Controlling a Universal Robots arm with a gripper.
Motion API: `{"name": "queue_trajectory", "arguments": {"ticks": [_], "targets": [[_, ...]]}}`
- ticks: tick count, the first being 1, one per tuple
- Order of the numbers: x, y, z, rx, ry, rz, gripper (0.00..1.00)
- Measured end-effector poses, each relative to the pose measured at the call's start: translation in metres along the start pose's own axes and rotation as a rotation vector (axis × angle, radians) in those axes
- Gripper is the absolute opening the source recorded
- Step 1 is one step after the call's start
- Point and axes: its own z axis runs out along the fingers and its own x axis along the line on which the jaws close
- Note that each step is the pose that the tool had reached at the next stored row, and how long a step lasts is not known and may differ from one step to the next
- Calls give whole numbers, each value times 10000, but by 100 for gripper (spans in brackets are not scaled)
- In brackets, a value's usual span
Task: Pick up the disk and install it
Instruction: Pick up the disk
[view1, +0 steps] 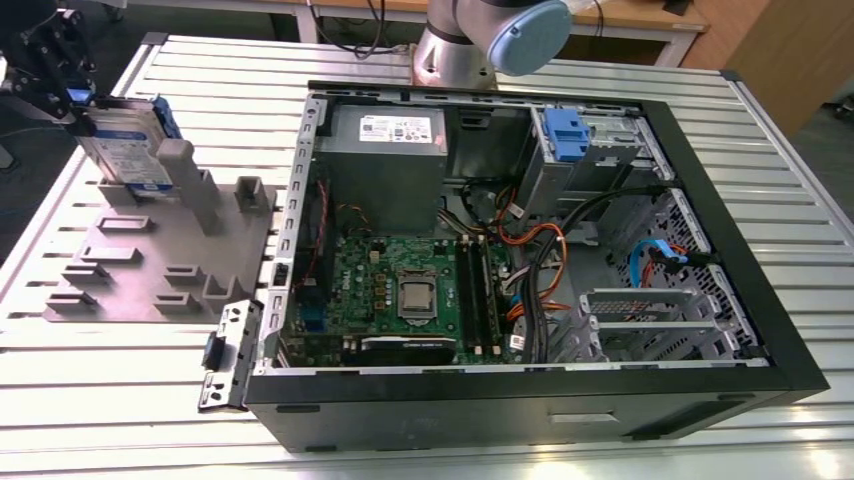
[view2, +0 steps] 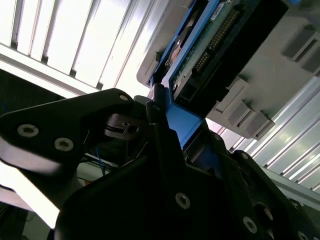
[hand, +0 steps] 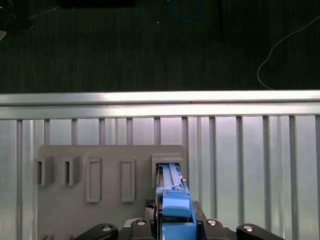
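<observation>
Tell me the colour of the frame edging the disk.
Blue, clearest on the disk in the first wrist view.

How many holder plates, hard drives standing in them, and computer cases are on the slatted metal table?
Grey slotted plastic holder plate: 1
Silver rectangular hard drive in a blue plastic frame: 1
Black open metal computer case: 1
Total: 3

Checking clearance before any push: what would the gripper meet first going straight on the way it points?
The gripper points down along the upright disk it grips; going on, it would probably press the disk into the grey fixture slot holding it, though depth is unclear.
</observation>
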Motion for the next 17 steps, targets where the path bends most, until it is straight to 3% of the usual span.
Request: {"name": "queue_trajectory", "arguments": {"ticks": [17], "targets": [[-1, 0, -31, -1, 0, 0, 37]]}}
